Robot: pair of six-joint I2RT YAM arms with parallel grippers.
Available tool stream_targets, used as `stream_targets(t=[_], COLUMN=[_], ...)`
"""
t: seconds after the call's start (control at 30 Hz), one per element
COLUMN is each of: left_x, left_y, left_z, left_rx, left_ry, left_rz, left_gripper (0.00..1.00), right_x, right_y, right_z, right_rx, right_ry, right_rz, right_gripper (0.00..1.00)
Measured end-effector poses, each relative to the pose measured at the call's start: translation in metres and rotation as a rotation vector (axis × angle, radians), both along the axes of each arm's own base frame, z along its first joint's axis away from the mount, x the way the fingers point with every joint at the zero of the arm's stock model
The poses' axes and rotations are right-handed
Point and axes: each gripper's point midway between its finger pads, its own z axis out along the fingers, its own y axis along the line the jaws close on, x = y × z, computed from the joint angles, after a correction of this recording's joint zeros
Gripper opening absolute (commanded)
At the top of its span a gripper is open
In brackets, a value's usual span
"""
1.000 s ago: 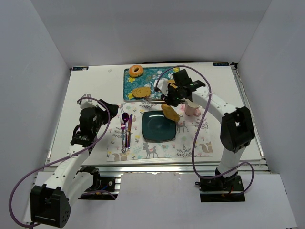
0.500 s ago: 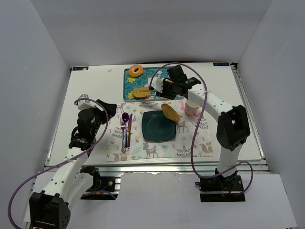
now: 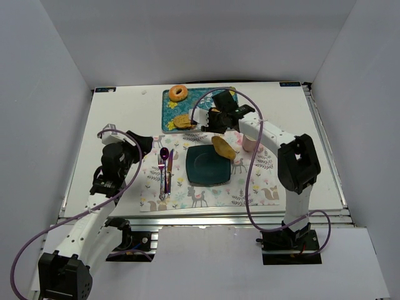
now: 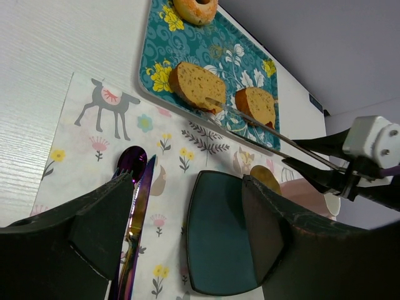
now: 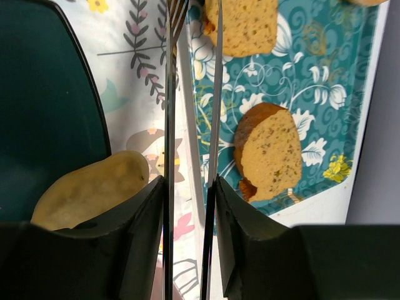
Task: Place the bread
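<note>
Top view: two arms over a table (image 3: 112, 119) that carries a placemat (image 3: 206, 197), a plate (image 3: 203, 169) and a patterned tray (image 3: 209, 97).

Right gripper (image 3: 215, 117): clamped on metal tongs (image 4: 275, 134), which reach left over the tray's near rim. The wrist view shows the two blades (image 5: 169, 125) close together, with rim, mat and some of the tray's patterned surface visible between them. The tips lie at the near edge of the far bread slice (image 4: 197, 85); whether they touch it cannot be told.

Bread: two slices lie flat on the tray, the far one and a near slice (image 4: 256, 105) just beside the blades. Neither is held.

A pale oval piece (image 5: 90, 187) rests on the plate's far right corner, partly over the rim onto the mat.

A doughnut (image 3: 178, 93) sits at the tray's far left corner. A pink cup (image 3: 252, 142) stands right of the plate.

Left gripper (image 3: 144, 142): jaws spread wide and empty, above the mat's left part near the spoon (image 4: 130, 164), fork (image 3: 160, 178) and knife (image 3: 169, 172).
</note>
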Motion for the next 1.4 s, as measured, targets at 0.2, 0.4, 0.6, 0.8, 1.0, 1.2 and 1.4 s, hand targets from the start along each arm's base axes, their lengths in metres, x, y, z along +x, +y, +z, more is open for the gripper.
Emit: stream_targets(t=[0.2, 0.4, 0.6, 0.8, 1.0, 1.2, 1.4], left_x=[-0.003, -0.003, -0.003, -0.003, -0.003, -0.003, -0.003], left_y=[0.002, 0.003, 0.003, 0.003, 0.003, 0.003, 0.003], left_z=[-0.001, -0.001, -0.002, -0.003, -0.003, -0.003, -0.003], left_rx=[0.002, 0.004, 0.004, 0.006, 0.005, 0.005, 0.003], left_ry=[0.006, 0.007, 0.010, 0.016, 0.016, 0.015, 0.014], left_rz=[0.006, 0.012, 0.012, 0.012, 0.012, 0.012, 0.013], left_gripper=[0.79, 0.79, 0.79, 0.79, 0.79, 0.79, 0.79], right_x=[0.002, 0.006, 0.010, 0.015, 0.017, 0.015, -0.004], right_y=[-0.002, -0.001, 0.000, -0.002, -0.002, 0.001, 0.006], right_z=[-0.011, -0.009, -0.011, -0.026, -0.025, -0.019, 0.036], right_rx=[-0.024, -0.025, -0.032, -0.067, -0.069, -0.032, 0.124], right_ry=[0.008, -0.012, -0.030, -0.023, -0.038, -0.026, -0.019], right_rz=[-0.001, -0.002, 0.004, -0.003, 0.000, -0.016, -0.055], right_gripper=[0.42, 0.42, 0.41, 0.38, 0.17, 0.06, 0.04])
